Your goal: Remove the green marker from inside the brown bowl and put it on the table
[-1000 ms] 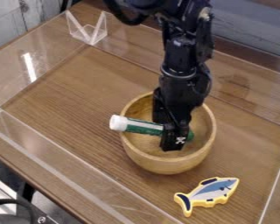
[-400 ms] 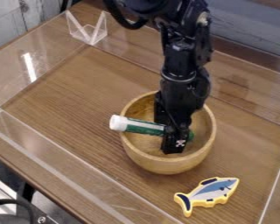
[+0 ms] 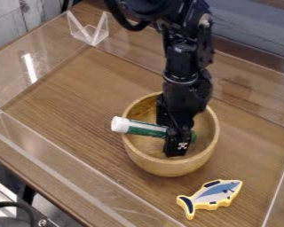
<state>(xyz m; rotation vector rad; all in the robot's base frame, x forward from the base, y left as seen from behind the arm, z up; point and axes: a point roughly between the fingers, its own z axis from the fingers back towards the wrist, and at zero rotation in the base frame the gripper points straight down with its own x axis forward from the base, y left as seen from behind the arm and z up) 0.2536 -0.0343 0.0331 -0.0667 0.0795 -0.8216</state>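
Nearest, a blue-and-yellow toy fish (image 3: 211, 197) lies on the table (image 3: 85, 97), just beside the brown bowl (image 3: 151, 158) and out of play. Behind it, the green marker (image 3: 148, 130) lies across the bowl's hollow, its white end propped over the near-left rim. The claw (image 3: 177, 142) points straight down into the bowl, jaws spread wide over the marker's green end, likely set to straddle the barrel; nothing is gripped yet. Farther back, clear acrylic walls (image 3: 88, 29) edge the table.

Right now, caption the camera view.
Gripper down inside brown bowl over green marker, toy fish nearby.
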